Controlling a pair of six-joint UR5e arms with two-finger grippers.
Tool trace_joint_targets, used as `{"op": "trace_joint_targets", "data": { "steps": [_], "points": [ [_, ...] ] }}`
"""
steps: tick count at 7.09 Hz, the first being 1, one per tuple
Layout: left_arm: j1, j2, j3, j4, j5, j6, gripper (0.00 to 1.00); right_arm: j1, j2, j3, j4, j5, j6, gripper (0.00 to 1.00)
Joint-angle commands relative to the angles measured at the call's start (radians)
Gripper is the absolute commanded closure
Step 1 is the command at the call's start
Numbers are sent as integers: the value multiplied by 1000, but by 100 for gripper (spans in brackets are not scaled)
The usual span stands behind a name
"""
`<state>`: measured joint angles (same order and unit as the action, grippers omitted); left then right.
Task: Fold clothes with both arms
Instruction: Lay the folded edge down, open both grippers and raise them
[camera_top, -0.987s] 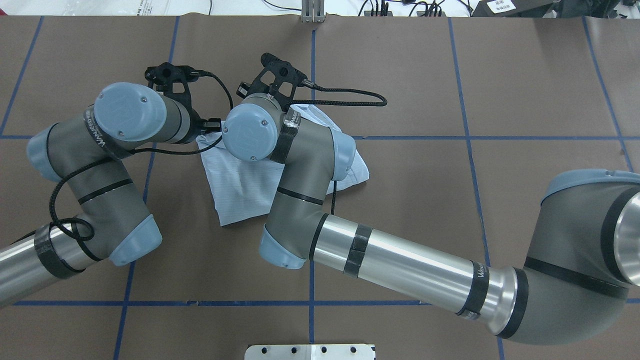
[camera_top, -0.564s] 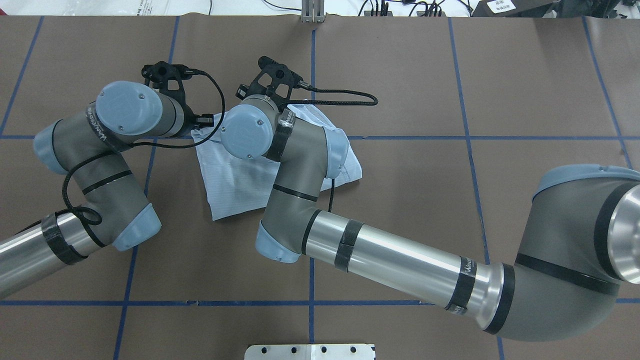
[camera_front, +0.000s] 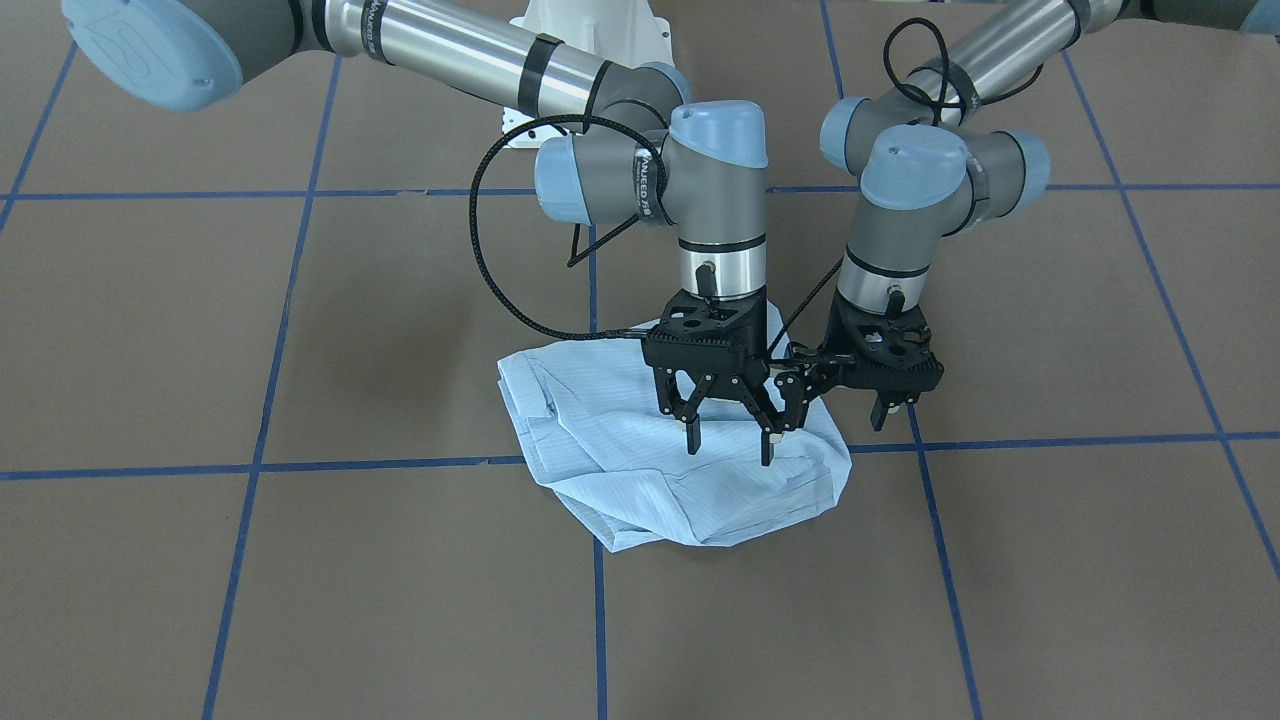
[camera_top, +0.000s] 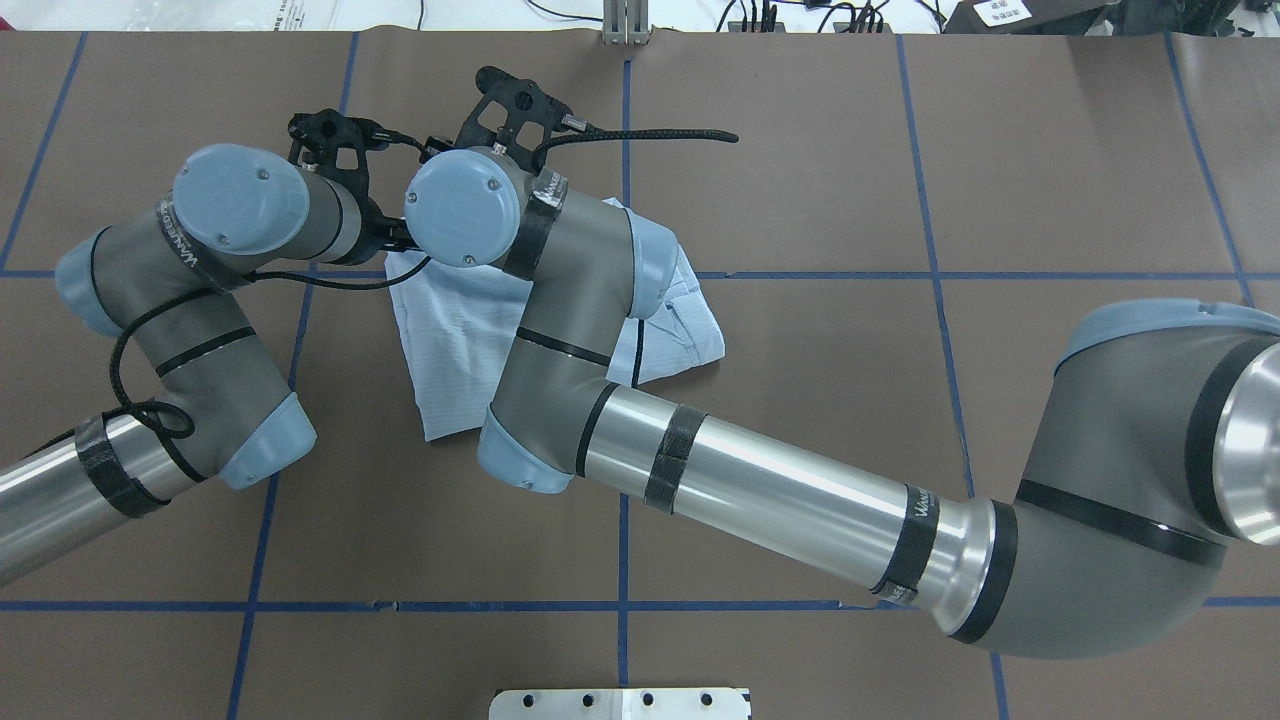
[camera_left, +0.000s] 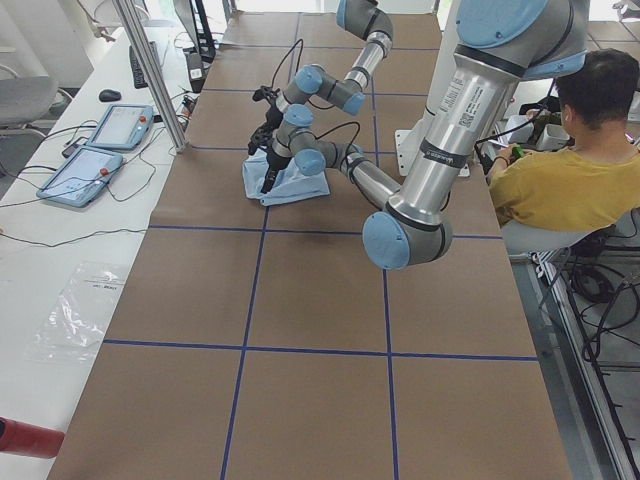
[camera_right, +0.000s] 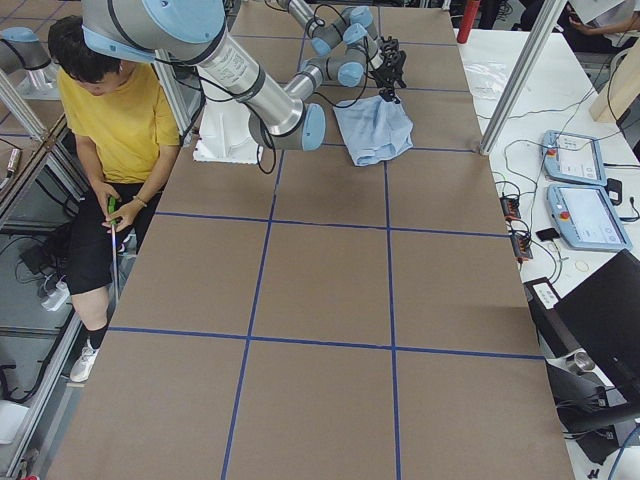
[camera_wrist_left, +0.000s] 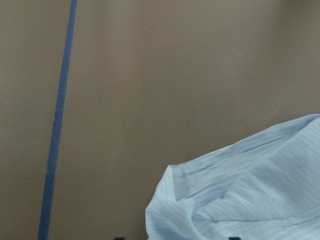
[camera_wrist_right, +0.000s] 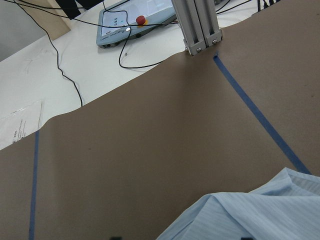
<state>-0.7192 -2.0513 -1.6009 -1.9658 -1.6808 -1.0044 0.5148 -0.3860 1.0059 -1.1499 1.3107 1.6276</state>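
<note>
Shirt (camera_front: 620, 450) bunched on desk (camera_front: 300, 600). Right gripper (camera_front: 728, 440) fingers spread, gripping nothing; left gripper (camera_front: 835, 410), at its 3 o'clock, likewise. Overhead, right arm (camera_top: 560, 330) hides shirt's middle.

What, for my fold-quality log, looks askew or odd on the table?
The light blue shirt lies as a rumpled, lopsided bundle with uneven edges and loose creases, not a squared fold. The right claw hangs open over it, and the left claw is open at its edge. Nothing looks torn.

Bright even indoor light, soft faint shadows, glare on silver arm tubes, wrist views slightly soft
</note>
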Motion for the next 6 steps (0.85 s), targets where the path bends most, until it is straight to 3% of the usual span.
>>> {"op": "trace_joint_targets", "data": {
  "steps": [1, 2, 3, 4, 5, 6],
  "points": [
    [7, 0, 28, -4, -4, -5, 0, 66, -112, 137, -2, 130, -117, 0],
    [12, -16, 68, -7, 0, -5, 0, 108, -164, 187, 4, 207, -179, 0],
    [12, -70, 140, -8, 1, -5, 0, 122, -180, 188, 6, 220, -207, 0],
    [10, -72, 212, -106, 3, -2, 15, 123, -183, 188, 7, 220, -210, 0],
    [9, -72, 287, -227, 3, 3, 70, 123, -183, 188, 7, 219, -209, 0],
    [-2, -72, 289, -234, 3, 9, 100, 123, -182, 188, 7, 217, -209, 0]
  ]
}}
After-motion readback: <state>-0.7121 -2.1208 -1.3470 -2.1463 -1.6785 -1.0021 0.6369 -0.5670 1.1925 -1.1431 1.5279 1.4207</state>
